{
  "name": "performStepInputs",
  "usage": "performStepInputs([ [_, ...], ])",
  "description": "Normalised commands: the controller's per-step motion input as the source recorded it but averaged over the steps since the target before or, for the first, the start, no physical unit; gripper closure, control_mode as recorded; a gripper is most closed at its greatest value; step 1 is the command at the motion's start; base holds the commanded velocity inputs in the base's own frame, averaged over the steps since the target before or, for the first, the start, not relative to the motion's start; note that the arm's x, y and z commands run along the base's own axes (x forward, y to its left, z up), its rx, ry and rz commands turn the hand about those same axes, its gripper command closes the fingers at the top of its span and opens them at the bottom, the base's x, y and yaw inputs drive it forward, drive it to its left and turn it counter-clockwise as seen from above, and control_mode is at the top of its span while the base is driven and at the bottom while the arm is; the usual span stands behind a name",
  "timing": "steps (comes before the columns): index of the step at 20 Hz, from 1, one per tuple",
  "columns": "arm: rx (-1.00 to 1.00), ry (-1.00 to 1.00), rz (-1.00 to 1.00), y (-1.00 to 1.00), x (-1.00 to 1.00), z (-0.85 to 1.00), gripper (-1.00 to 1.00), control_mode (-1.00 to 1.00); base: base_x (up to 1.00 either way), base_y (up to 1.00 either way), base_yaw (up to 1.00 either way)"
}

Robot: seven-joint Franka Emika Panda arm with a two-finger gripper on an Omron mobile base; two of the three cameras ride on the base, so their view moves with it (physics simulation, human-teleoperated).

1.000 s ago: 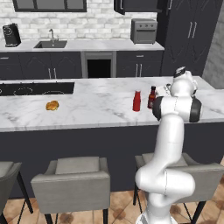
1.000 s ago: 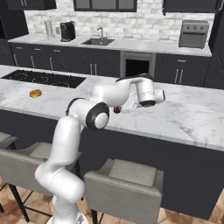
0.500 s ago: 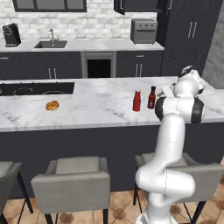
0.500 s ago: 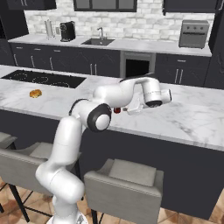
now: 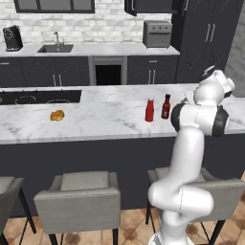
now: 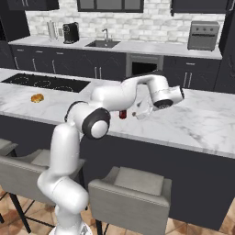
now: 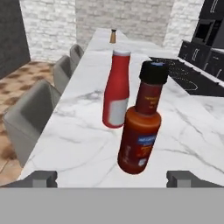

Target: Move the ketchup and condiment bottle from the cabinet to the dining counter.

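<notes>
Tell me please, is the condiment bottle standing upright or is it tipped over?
Upright. The condiment bottle stands on its base on the dining counter, cap on top, beside the ketchup.

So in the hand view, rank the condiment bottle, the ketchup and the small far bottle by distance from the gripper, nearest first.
1. Condiment bottle: just ahead of the open gripper.
2. Ketchup: behind it, slightly left.
3. Small bottle: far end of the dining counter.
</notes>
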Motion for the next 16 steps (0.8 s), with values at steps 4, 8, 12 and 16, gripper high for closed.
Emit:
performStepInputs([
  [4, -0.08, -0.09, -0.34, 0.21, -0.61, 0.09, -1.00, -1.00, 0.00, 0.00, 0.00],
  [8, -0.04, -0.05, -0.39, 0.27, -0.58, 0.07, -1.00, -1.00, 0.00, 0.00, 0.00],
  [12, -0.08, 0.00, -0.34, 0.22, -0.35, 0.32, -1.00, -1.00, 0.00, 0.00, 0.00],
  [16, -0.05, 0.11, -0.22, 0.10, -0.36, 0.46, -1.00, -1.00, 0.00, 0.00, 0.00],
])
